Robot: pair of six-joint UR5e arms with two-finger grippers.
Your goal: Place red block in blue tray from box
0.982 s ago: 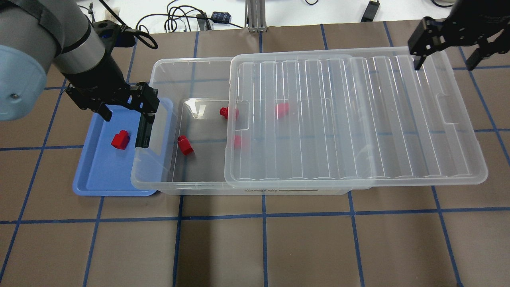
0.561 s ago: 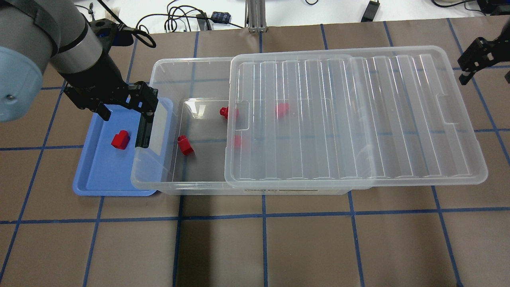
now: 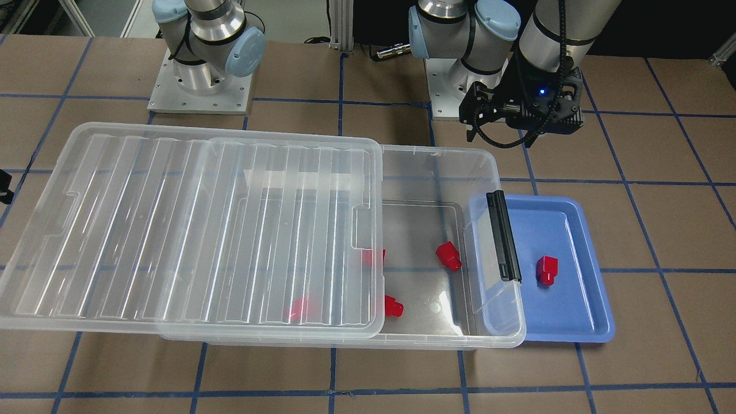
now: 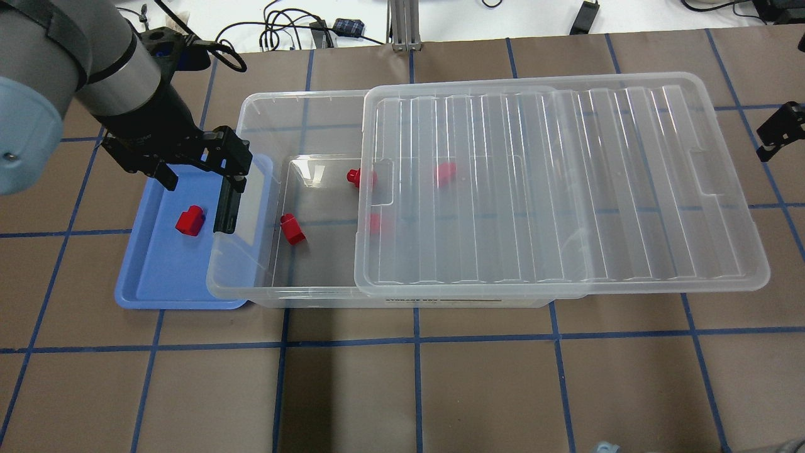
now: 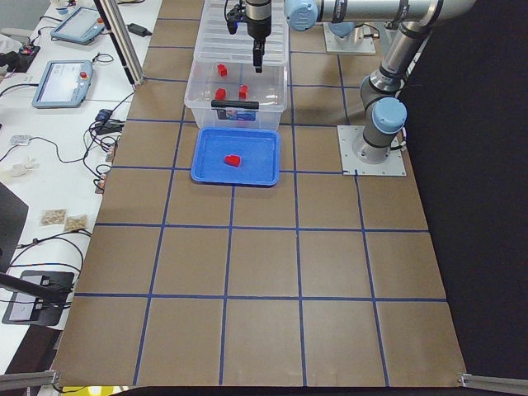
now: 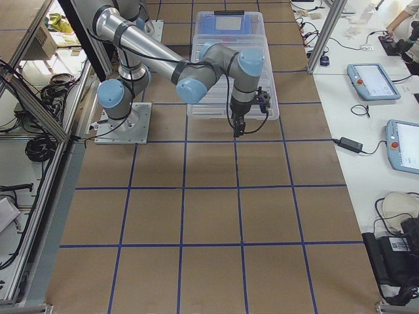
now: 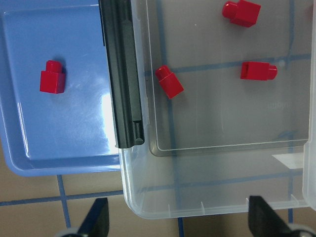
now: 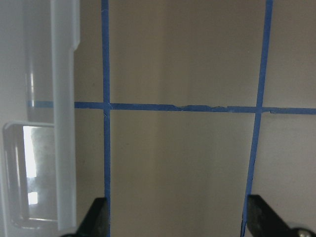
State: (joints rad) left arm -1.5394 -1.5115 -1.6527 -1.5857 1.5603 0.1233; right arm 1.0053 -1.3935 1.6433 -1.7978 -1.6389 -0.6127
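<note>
One red block [image 4: 190,221] lies in the blue tray [image 4: 163,277], also in the left wrist view [image 7: 52,77]. The clear box [image 4: 251,104] overlaps the tray's edge, and its lid [image 4: 566,189] is slid to the right. Two red blocks [image 4: 292,228] [image 4: 360,178] lie in the uncovered part, and two more [image 4: 375,223] [image 4: 444,173] show through the lid. My left gripper [image 4: 201,179] is open and empty above the tray's far end and the black latch bar [image 4: 226,207]. My right gripper [image 8: 180,222] is open and empty over bare table beyond the lid's right end.
Blue tape lines grid the brown table. Cables and small devices [image 4: 283,31] lie along the far edge. The box's left end hangs over the tray's right rim [image 3: 517,322]. The arm bases [image 3: 201,75] stand behind the box in the front-facing view.
My right gripper has moved right, off the lid's far right corner to the view's right edge. My left gripper has stayed over the tray's far end. The blocks have not moved.
</note>
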